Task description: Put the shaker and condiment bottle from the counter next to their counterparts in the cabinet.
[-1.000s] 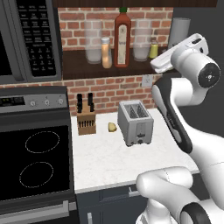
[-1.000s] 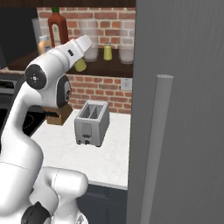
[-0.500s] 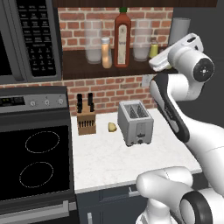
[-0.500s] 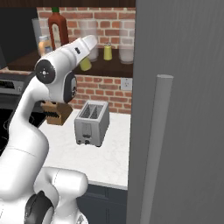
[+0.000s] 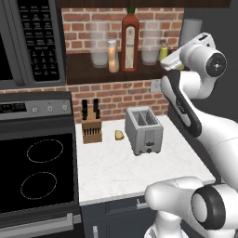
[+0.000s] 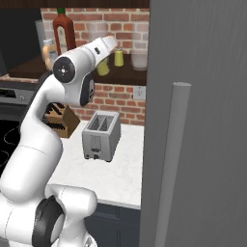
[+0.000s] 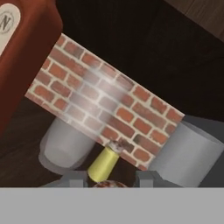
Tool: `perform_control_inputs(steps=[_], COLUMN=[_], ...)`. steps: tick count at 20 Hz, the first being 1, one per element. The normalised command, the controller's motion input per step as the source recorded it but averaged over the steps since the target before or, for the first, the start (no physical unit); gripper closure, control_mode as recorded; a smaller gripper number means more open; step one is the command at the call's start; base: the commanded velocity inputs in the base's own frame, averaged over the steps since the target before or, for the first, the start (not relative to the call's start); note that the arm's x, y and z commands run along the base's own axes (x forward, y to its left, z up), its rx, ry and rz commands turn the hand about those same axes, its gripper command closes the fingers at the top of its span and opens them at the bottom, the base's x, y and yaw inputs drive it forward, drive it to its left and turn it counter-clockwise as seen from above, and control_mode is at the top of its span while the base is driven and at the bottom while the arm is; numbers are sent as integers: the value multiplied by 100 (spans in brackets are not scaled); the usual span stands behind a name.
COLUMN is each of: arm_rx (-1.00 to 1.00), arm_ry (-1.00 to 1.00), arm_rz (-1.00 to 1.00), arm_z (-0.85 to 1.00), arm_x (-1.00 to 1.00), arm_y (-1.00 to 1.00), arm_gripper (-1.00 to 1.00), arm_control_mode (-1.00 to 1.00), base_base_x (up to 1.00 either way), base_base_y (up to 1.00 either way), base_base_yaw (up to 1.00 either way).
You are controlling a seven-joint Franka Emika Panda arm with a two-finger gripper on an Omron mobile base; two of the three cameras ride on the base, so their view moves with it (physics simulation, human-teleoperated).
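1. The counter (image 5: 139,174) comes first, white and speckled, running from the stove (image 5: 39,172) out to the right.
2. Above it we've got the cabinet (image 5: 81,69), a dark shelf board with a brick wall behind it, right next to the microwave (image 5: 32,42).
3. The toaster (image 5: 144,130) stands upright on the counter, with the knife block (image 5: 91,128) to its left by the wall.
4. Up on the shelf stands the tall red bottle (image 5: 129,41), green cap on top, between two clear glasses (image 5: 99,49).
5. Now the tool (image 7: 107,180): it's raised to shelf height, and in the hand view its fingers (image 7: 72,179) are clamped on a brown-capped thing.
6. The condiment bottle (image 5: 113,56) is on the shelf, just beside the red bottle on its left.
7. The yellow shaker (image 6: 118,58) with the greyish cap sits on the shelf by the right-hand glass, straight ahead of the tool.
8. And the shaker (image 6: 102,68), olive-yellow, hangs in the tool's grip, near the yellow shaker; whether it touches the board, we can't tell.
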Motion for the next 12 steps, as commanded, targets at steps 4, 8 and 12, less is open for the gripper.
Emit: perform_control_inputs(steps=[4,8,12], arm_rx=[0,0,0], arm_ry=[3,0,0], arm_rz=[0,0,0], arm_z=[-2,-7,-6], arm_x=[25,14,0], arm_y=[-10,-1,0], arm_gripper=[100,100,100], arm_control_mode=[-100,-100,-100], base_base_x=[0,0,0], base_base_y=[0,0,0], base_base_yaw=[0,0,0])
